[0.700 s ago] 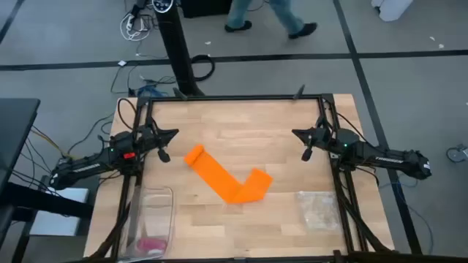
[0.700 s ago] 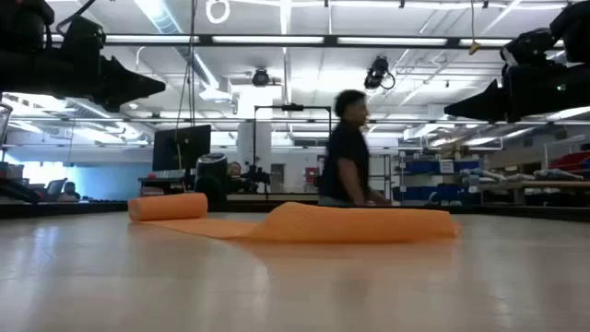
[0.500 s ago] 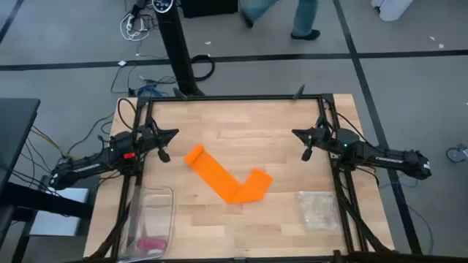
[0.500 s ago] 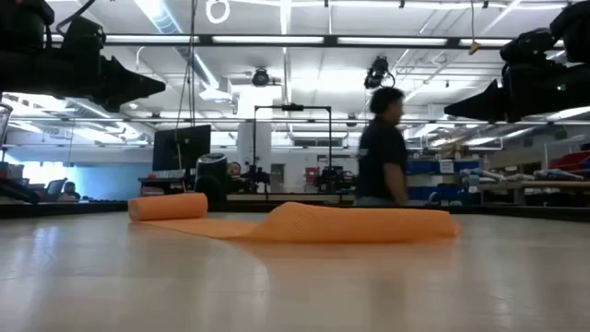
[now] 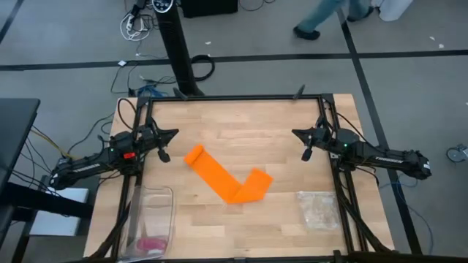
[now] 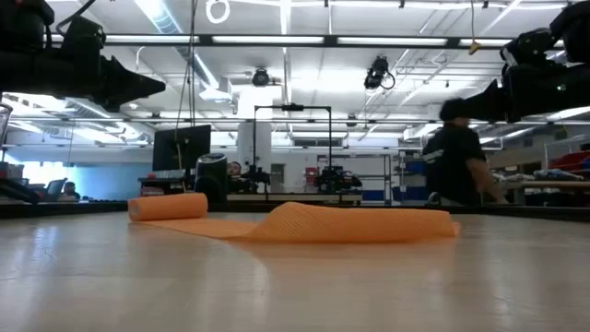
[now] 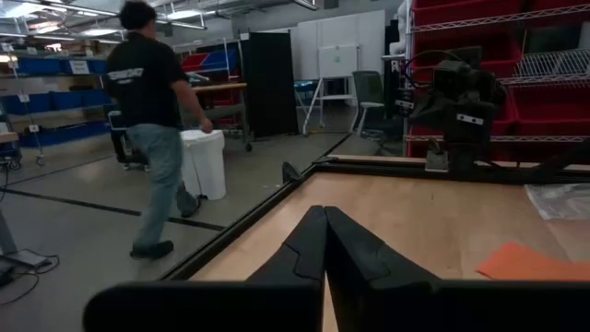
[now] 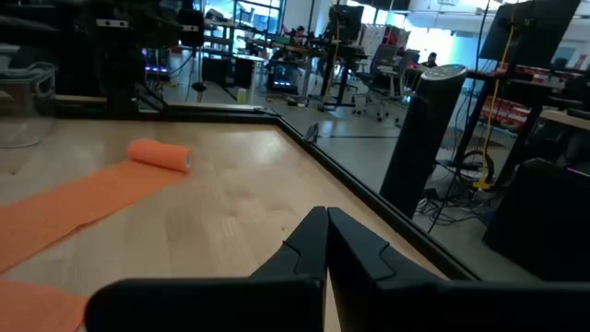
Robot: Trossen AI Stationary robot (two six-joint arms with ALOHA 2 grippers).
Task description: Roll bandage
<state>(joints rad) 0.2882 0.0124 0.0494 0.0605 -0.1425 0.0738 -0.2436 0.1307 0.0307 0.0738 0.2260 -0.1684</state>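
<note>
The bandage (image 5: pixel 228 180) lies flat on the counter (image 5: pixel 241 120), mid-way between the two arms, and is only partly rolled. A small rolled end (image 5: pixel 194 155) sits toward the left arm's side; from it the band runs diagonally toward the near edge, bends at a fold (image 5: pixel 235 196), and turns back up to a short free end (image 5: pixel 261 177) on the right arm's side. In the low view the roll (image 6: pixel 168 206) stands as a small cylinder at the left of the strip, and the rest lies low, with a hump at the fold.

The left jaws (image 5: pixel 164 155) are clenched on nothing, hovering above the counter just beside the rolled end, which lies toward the counter's middle from them. The right jaws (image 5: pixel 306 155) are also clenched and empty, well apart from the bandage; the free end is the nearest part to them, down and inward. The right wrist view looks along the band to the roll (image 8: pixel 160 154) at its far end.

The left arm looks the nearer to the roll, so rolling on would probably fall to it: the roll's axis lies across the band, and it would have to travel along the diagonal toward the fold. The right arm seems better placed to pin or straighten the free end
</note>
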